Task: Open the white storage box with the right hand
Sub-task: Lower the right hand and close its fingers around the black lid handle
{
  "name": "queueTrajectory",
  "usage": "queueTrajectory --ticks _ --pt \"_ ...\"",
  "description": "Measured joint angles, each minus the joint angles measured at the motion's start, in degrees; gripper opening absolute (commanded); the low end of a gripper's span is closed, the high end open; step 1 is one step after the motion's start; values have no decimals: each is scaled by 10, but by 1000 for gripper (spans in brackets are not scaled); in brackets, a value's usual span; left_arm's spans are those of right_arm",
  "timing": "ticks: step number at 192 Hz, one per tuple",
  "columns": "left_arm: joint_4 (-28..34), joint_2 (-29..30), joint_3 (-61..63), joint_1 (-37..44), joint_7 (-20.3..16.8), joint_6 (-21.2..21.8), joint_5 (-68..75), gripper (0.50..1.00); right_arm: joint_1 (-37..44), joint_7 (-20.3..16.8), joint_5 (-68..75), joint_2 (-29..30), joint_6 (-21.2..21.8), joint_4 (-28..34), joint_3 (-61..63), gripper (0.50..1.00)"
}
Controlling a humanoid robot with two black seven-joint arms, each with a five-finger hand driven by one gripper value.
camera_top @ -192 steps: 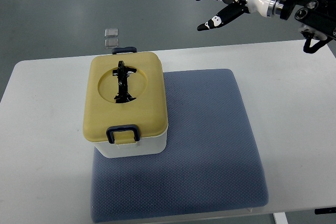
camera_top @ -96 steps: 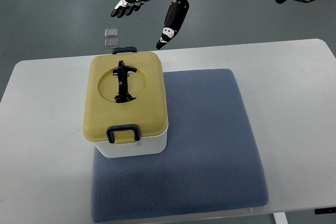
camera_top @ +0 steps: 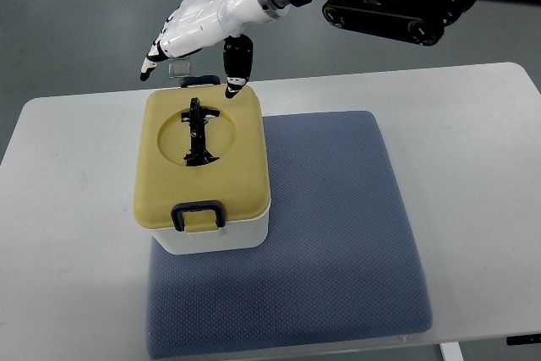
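The right hand (camera_top: 196, 30) has swung in from the far right to hover, fingers spread and empty, over the far clasp (camera_top: 199, 81) of the white storage box (camera_top: 203, 171) on the mat (camera_top: 338, 226) — lid still shut, unlatching looks next

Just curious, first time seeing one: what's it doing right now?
Right hand open, over box's far edge. White storage box shut, yellow lid on, both latches down. Nothing in the way.
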Motion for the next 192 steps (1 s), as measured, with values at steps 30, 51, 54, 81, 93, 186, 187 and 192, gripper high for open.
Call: queueTrajectory --ticks 30,51,54,81,93,186,187,192 --pt "0 0 0 0 0 0 0 1000 15 0 -45 4 -34 45 1 917" --pt "0 0 0 0 0 0 0 1000 17 0 -77 14 -44 55 2 915" --pt "0 0 0 0 0 0 0 1000 17 0 -81 15 -45 56 2 915" --pt "0 0 0 0 0 0 0 1000 11 0 -101 20 -55 57 2 915" --pt "0 0 0 0 0 0 0 1000 9 0 -108 20 -57 56 2 911" --pt "0 0 0 0 0 0 0 1000 -13 0 -190 21 -95 44 -2 838" --pt "0 0 0 0 0 0 0 1000 -13 0 -191 21 -95 44 -2 838" --pt "0 0 0 0 0 0 0 1000 -15 0 -193 21 -96 41 -2 832"
